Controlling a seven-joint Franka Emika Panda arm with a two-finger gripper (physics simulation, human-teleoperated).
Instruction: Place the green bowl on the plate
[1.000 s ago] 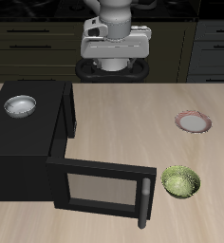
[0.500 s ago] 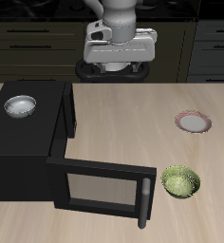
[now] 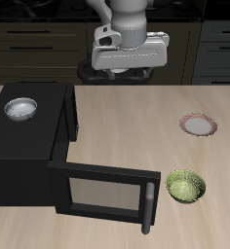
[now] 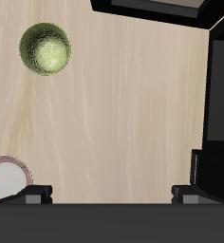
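Drifting sideways toward the plate since the earlier frames, the hand is hanging high, fingers spread and empty; the green bowl is sitting on the table, frontward of the plate, awaiting pickup.

Black microwave and a silver-white bowl on a pale wooden counter

The microwave is a black box standing on the counter, its door swung open toward the counter's front edge, with a greyish window and a dark bar handle. The silver-white bowl sits upright on its top. Dark cabinets line the back.
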